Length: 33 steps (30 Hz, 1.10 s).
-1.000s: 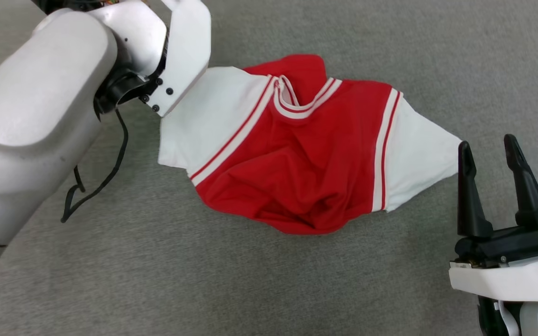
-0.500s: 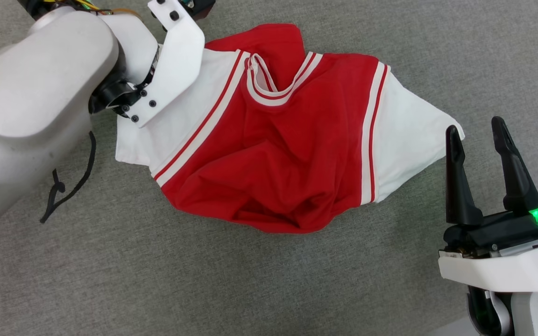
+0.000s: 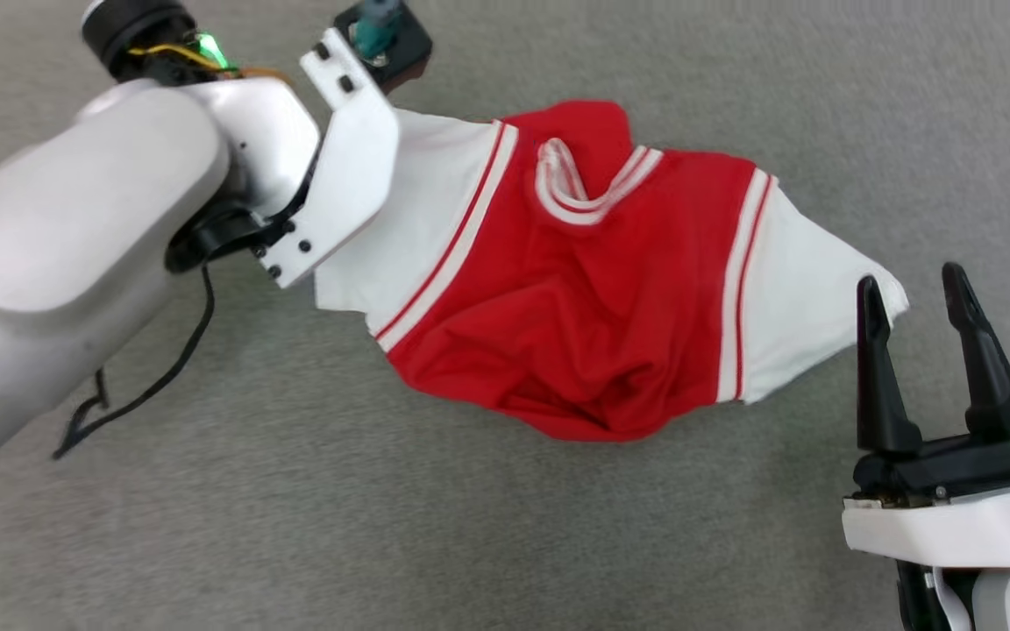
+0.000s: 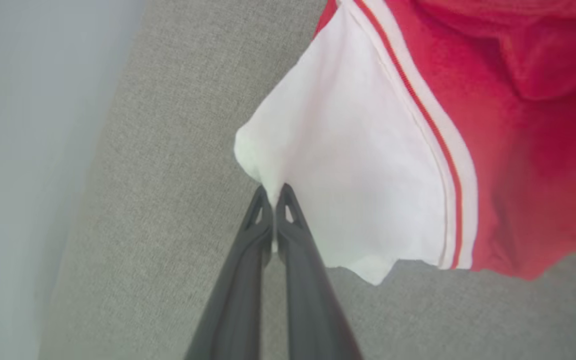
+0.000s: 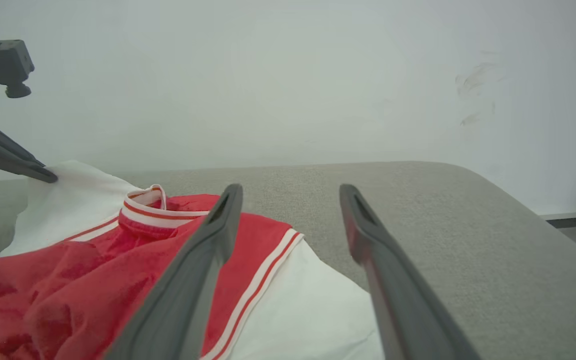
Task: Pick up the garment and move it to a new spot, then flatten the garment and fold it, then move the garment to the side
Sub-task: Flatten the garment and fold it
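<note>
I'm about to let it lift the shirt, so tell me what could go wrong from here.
The left claw is shut on just the very edge of the white sleeve of the garment, so the cloth may slip out on lifting. The right claw stands open by the other sleeve, gripping nothing; a one-sided lift would likely drag and bunch the crumpled garment.

A: Change at the left gripper [image 4: 273,192]: dark fingers, apart a second ago, now pinch the white sleeve [image 4: 353,160] edge of the red fabric jersey [image 3: 584,324].
B: Confirmed. Striped collar trim [image 3: 571,188] also shifts, left side now folding over.
</note>
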Tool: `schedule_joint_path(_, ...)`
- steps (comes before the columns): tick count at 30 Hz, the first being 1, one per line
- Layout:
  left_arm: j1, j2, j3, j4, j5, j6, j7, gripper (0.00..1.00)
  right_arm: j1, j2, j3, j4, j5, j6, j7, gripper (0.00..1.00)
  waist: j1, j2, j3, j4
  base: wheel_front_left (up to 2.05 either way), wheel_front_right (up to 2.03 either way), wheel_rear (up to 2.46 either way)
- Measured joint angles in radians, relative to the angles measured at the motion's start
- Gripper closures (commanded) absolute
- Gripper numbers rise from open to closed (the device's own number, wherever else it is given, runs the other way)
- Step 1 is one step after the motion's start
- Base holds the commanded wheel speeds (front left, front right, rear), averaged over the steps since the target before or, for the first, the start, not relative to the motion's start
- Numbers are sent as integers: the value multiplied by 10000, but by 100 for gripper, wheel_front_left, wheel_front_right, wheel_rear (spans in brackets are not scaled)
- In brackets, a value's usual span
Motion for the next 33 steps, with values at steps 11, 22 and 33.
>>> schedule_joint_path(11,1996,2426,165,-104,-1108,516,-1473,100,500,2,-151,182,-339,2,0,0,-1,0,-1219,1439,0,0,0)
schedule_joint_path(22,4009,2579,176,1555,-2190,909,-2061,100,554,2,-13,384,-554,2,0,0,-1,0,-1168,1539,0,0,0)
schedule_joint_path(33,4036,2293,328,2213,-1981,589,-2872,0,710,2,-136,543,-564,0,0,0,-2,0,-1609,1698,0,0,0)
